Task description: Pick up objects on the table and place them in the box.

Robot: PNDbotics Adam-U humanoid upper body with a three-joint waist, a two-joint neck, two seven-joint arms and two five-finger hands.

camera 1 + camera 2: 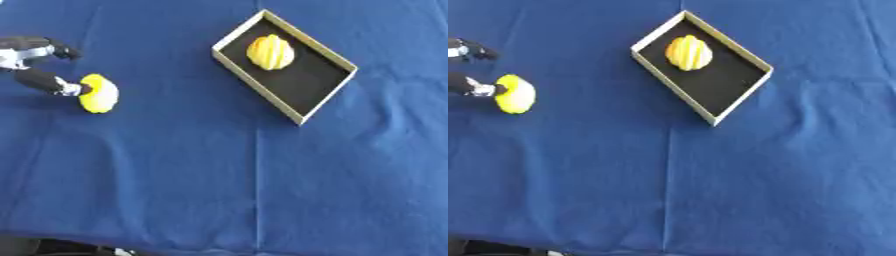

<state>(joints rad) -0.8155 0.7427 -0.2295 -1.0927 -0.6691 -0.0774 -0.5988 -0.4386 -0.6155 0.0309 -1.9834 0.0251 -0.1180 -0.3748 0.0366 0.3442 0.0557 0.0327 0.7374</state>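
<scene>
A shallow rectangular box (pixel 305 119) with tan walls and a black floor lies askew on the blue cloth-covered table (pixel 262 190), with a ribbed yellow rounded object (pixel 270 52) in its far end. Well to the box's left, the left hand (pixel 39 75) touches a second yellow rounded object (pixel 99 93) on the cloth with one finger, another finger held apart above; whether it pinches the object cannot be told.

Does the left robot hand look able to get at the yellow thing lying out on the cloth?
Probably yes. The left robot hand already has a finger at the yellow object, with only bare blue cloth around it; whether it grips it is unclear.
</scene>
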